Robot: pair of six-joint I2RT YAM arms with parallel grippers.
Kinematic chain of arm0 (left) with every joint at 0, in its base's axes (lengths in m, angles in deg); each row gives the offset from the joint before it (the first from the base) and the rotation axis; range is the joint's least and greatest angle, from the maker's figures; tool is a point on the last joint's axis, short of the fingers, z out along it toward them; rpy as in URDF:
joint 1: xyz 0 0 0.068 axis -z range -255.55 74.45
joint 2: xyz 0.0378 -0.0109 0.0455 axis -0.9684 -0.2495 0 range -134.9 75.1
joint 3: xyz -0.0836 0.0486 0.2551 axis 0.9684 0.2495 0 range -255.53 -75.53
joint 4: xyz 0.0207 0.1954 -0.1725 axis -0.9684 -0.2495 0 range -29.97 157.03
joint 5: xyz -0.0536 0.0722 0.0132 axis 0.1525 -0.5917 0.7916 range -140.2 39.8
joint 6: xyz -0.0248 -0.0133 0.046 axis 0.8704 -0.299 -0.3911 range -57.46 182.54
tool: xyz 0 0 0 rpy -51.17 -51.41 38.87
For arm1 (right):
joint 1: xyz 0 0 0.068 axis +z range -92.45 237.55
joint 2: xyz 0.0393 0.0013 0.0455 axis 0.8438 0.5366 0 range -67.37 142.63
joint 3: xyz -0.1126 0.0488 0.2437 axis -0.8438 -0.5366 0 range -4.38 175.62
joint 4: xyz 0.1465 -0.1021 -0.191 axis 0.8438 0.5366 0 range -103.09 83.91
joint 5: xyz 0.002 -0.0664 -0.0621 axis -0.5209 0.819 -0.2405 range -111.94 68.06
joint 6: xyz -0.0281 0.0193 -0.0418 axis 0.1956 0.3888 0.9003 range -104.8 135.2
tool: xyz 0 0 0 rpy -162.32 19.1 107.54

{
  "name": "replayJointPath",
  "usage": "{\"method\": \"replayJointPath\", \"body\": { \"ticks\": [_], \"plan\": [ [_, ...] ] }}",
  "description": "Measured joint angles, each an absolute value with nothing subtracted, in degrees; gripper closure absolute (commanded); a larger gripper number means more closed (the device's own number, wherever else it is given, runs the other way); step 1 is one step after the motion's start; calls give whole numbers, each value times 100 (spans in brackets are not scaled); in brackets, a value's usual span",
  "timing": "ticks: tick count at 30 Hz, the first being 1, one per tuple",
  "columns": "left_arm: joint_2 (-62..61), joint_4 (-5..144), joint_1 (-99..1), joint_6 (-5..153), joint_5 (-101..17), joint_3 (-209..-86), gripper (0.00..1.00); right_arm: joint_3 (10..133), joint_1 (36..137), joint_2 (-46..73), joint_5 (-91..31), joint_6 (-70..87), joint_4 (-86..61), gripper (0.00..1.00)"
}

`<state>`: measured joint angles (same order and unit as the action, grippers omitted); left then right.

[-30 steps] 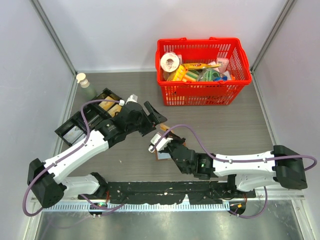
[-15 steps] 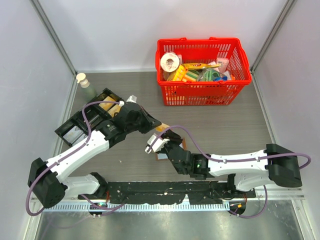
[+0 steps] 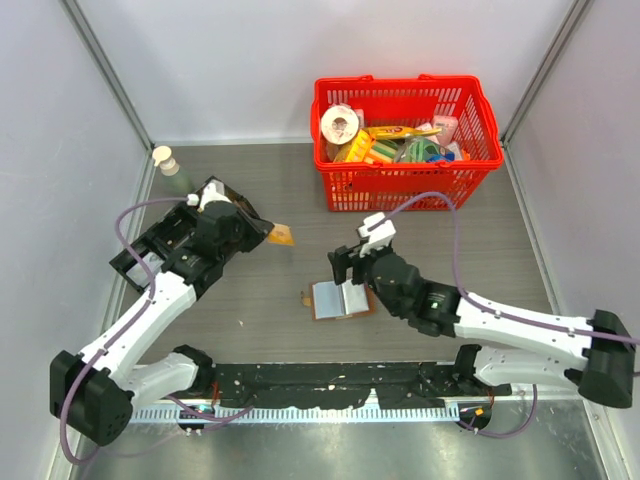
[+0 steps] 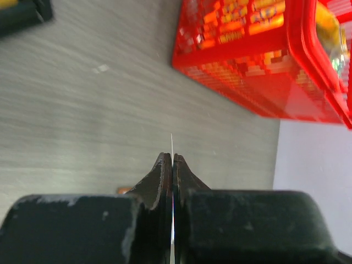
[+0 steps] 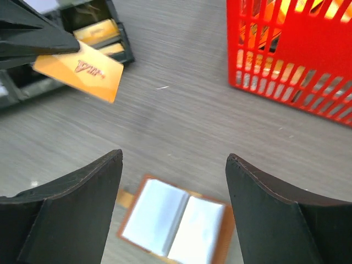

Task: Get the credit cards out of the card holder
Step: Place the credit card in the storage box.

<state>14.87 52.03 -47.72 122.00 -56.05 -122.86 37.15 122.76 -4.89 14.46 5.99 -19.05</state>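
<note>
Across the grey desk (image 3: 260, 300), a red basket (image 3: 400, 190) sits at the far side and a black tray (image 3: 128, 262) at the left. The right gripper (image 3: 346, 263) hangs wide apart and empty, high above the card holder (image 3: 340, 298), which lies spread flat. The left gripper (image 3: 262, 230) pinches an orange card (image 3: 283, 236) tight.

Card holder (image 3: 340, 298) lying open flat, pale inside up — orange card (image 3: 281, 235) aloft, well apart
</note>
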Motion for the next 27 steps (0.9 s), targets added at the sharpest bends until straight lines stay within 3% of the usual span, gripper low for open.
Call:
{"method": "replayJointPath", "body": {
  "ticks": [12, 27],
  "plan": [
    [807, 6193, -5709, 11455, -7327, -12273, 100, 2776, 12118, -1589, 312, -1428, -1575, 20],
    [-1623, 6899, -6319, 11310, -8319, -13256, 100, 2592, 12118, -2409, 196, -1683, -1035, 20]
  ]
}}
